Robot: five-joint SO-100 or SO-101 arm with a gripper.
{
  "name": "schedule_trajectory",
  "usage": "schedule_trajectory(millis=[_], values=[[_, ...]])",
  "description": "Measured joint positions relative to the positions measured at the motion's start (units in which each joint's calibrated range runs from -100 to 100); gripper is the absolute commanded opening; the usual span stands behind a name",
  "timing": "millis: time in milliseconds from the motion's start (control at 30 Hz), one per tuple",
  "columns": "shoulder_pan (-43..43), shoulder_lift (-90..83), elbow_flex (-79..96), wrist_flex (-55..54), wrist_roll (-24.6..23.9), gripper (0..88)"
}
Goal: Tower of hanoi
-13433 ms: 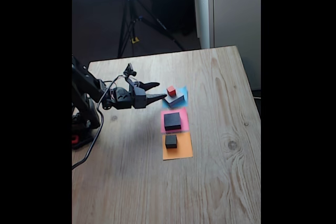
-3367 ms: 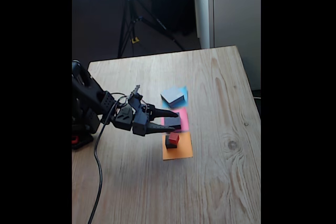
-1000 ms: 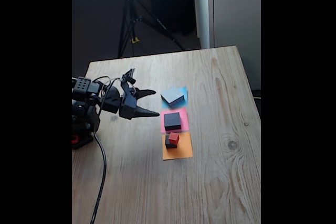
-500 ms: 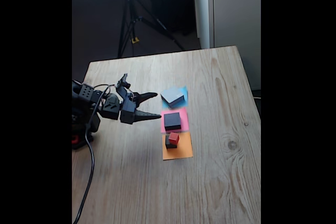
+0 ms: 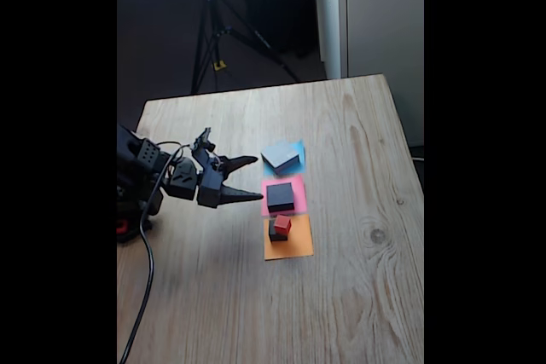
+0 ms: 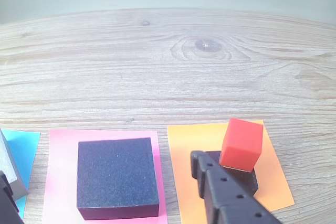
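Three paper squares lie in a row on the wooden table (image 5: 358, 236), each bearing part of the tower; in the fixed view the orange paper square (image 5: 288, 243) is nearest, and on it the small dark grey block (image 5: 276, 231) carries the tiny red cube (image 5: 282, 224) on its top, the cube sitting askew toward one edge; in the wrist view the red cube (image 6: 241, 144) overhangs the dark grey block (image 6: 247, 178), which one black finger (image 6: 226, 198) partly hides; next comes the pink paper square (image 5: 284, 196) with the medium black block (image 5: 280, 197) flat on it; farthest is the blue paper square (image 5: 287, 158) under the wide flat grey block (image 5: 281, 156); the gripper (image 5: 255, 180) hangs above the table just left of the pink square, its jaws spread and empty, touching no block; beyond the table stands a tripod (image 5: 223, 36)
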Motion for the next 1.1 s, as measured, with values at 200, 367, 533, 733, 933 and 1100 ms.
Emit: schedule_trajectory(millis=[200,367,533,733,933,1100], values=[[0.0,6.4,0.0,-7.3,0.0,43.9],[0.0,10.9,0.0,-12.7,0.0,43.4],[0.0,15.6,-0.2,-17.9,0.0,43.4],[0.0,22.3,-0.4,-25.8,0.0,43.2],[0.0,30.3,-3.1,-31.8,1.0,43.1],[0.0,36.2,-5.6,-36.2,2.1,43.0]])
